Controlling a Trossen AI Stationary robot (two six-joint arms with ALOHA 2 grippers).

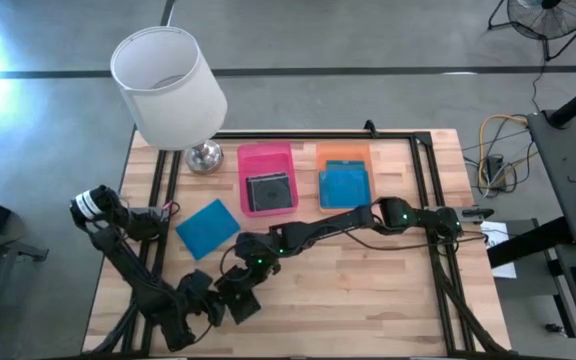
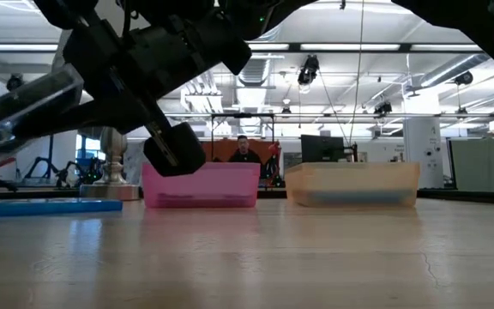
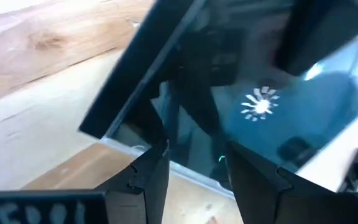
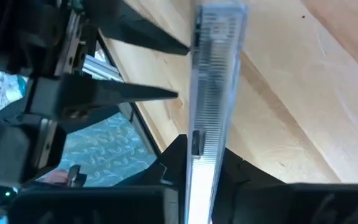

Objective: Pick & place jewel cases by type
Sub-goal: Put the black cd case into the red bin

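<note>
My right gripper point(image 1: 246, 290) point(image 4: 201, 168) reaches across to the table's near left part and is shut on a clear jewel case point(image 4: 213, 74) point(image 2: 24, 107), which the high view shows as a dark shape point(image 1: 244, 306). My left gripper point(image 1: 218, 300) point(image 3: 197, 180) is open right beside that case, its fingertips point(image 4: 178, 94) pointing at the broad face point(image 3: 260, 106). A blue case point(image 1: 208, 228) point(image 2: 45, 206) lies flat on the table. Another blue case point(image 1: 346, 187) lies in the orange tray, and a dark case point(image 1: 268, 192) lies in the pink tray. My right gripper pinches the clear case across its thickness at one edge point(image 4: 197, 143), one finger on each flat face. The case is lifted clear of the table and tilted point(image 2: 24, 107). My left gripper: whether its fingertips touch the case's face, I cannot tell.
The pink tray point(image 1: 266, 152) and orange tray point(image 1: 343, 152) stand side by side at the far middle. A lamp with a white shade point(image 1: 168, 85) stands at the far left. Black rails point(image 1: 423, 180) frame the table. A person point(image 2: 244, 150) shows beyond the table.
</note>
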